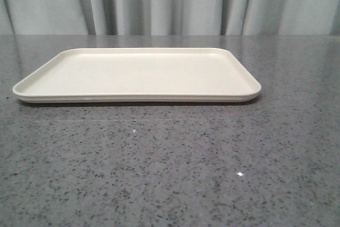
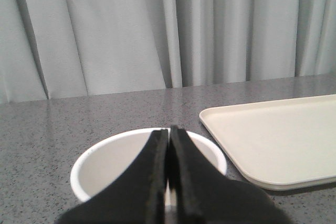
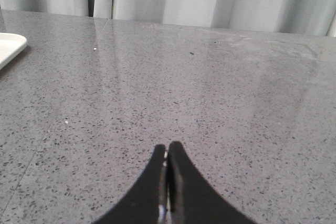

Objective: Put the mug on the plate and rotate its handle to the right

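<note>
Left hand (image 2: 169, 135) closed above mug (image 2: 100, 163); plate (image 1: 138, 73) bare

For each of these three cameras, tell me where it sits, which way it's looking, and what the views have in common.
Front view: low over the table, facing the curtain across the plate; no arm shows.
Left wrist view: on the left arm, above the mug, its shut fingers over the rim; the plate beside it.
Right wrist view: on the right arm, shut fingers over bare table, one plate corner at the edge.
All three share the plate, table and curtain.
</note>
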